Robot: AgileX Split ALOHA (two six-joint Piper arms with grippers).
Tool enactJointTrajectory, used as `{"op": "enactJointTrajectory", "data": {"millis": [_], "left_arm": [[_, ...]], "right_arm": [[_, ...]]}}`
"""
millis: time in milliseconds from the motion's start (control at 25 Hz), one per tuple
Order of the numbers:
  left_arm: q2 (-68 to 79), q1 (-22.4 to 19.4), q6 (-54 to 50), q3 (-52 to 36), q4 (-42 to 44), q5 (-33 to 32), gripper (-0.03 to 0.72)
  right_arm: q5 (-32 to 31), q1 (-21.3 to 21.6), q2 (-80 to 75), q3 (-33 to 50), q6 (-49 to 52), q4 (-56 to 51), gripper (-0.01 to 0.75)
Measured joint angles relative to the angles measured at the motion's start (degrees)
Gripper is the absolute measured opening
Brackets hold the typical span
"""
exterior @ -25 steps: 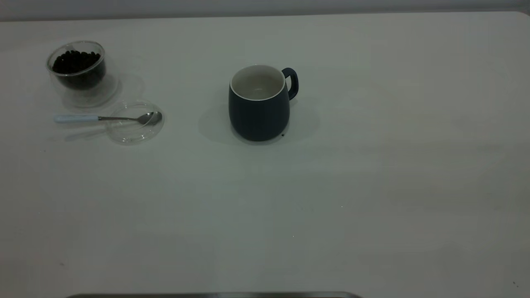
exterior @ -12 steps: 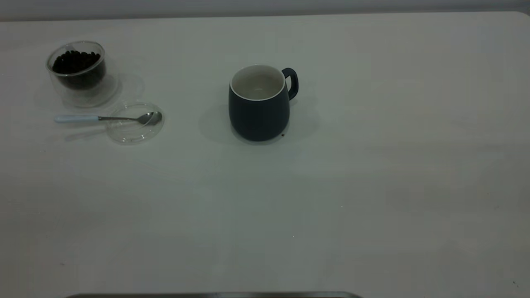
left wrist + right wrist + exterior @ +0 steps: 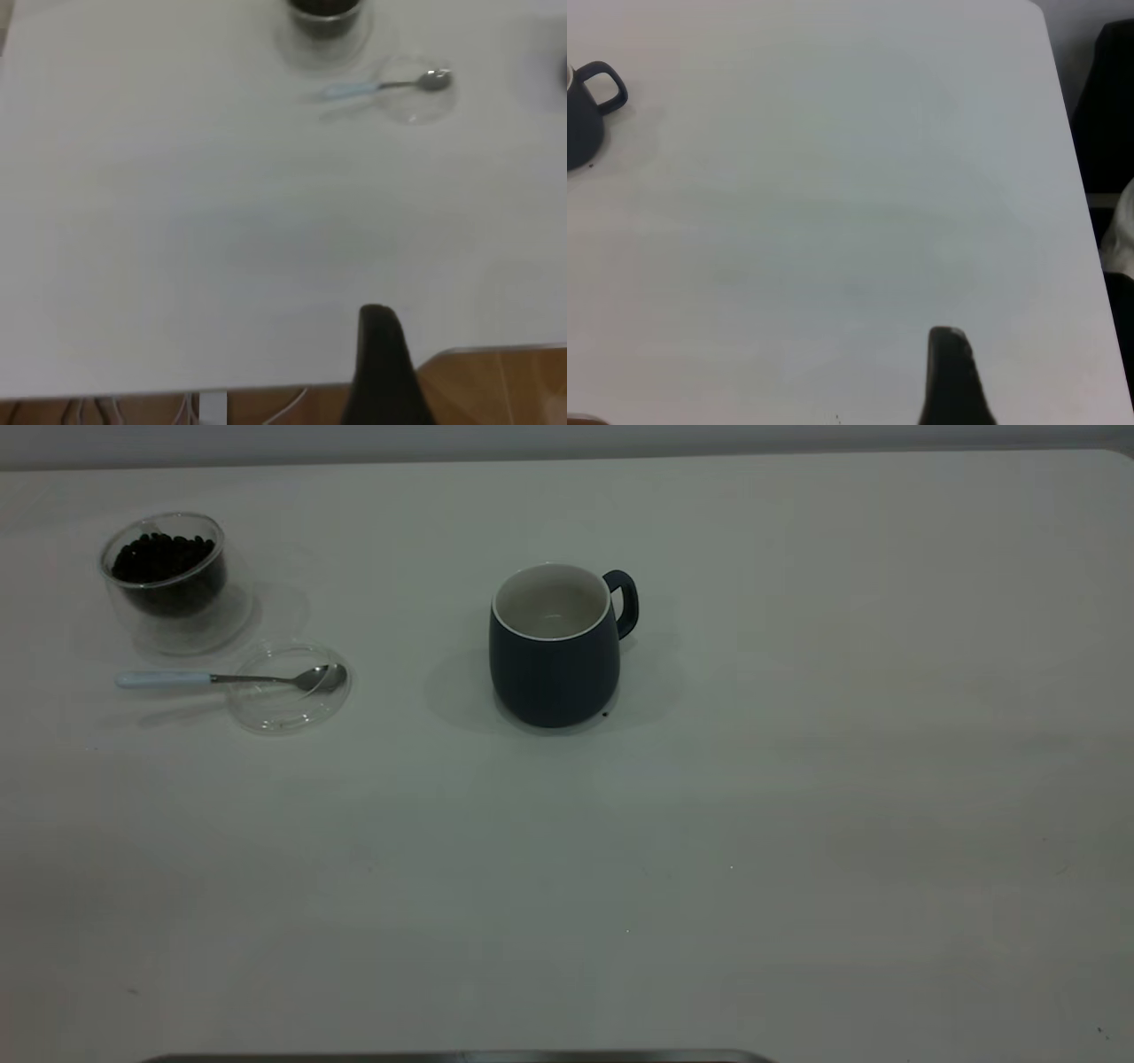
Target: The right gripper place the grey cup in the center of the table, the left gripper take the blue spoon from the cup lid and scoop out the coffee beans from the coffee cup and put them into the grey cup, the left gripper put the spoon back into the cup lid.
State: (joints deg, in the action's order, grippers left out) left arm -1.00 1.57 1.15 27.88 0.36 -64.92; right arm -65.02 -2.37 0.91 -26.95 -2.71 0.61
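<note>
The grey cup [image 3: 554, 646] stands upright near the middle of the table [image 3: 797, 797], handle to the back right; its edge shows in the right wrist view [image 3: 583, 115]. The coffee cup [image 3: 166, 580] with coffee beans [image 3: 159, 556] stands at the far left. The cup lid [image 3: 288, 700] lies in front of it, with the blue spoon [image 3: 230, 679] resting bowl-down on it and its handle pointing left. The left wrist view shows the spoon [image 3: 381, 86] and lid [image 3: 415, 102] far off. My left gripper [image 3: 381, 363] and right gripper [image 3: 950, 376] hang over the table's near edge, far from everything.
A dark strip [image 3: 461, 1057] lies along the bottom of the exterior view. The left wrist view shows the table's edge with a wooden floor [image 3: 496, 390] below. The right wrist view shows the table's side edge with dark things [image 3: 1107, 106] beyond it.
</note>
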Motion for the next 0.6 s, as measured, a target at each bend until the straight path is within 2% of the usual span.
{"op": "enactJointTrajectory", "data": {"millis": [600], "left_arm": [[0.0,0.0,-0.4,0.0,0.2,-0.1,0.586]], "right_arm": [[0.0,0.0,0.0,0.0,0.0,0.0,0.462]]}}
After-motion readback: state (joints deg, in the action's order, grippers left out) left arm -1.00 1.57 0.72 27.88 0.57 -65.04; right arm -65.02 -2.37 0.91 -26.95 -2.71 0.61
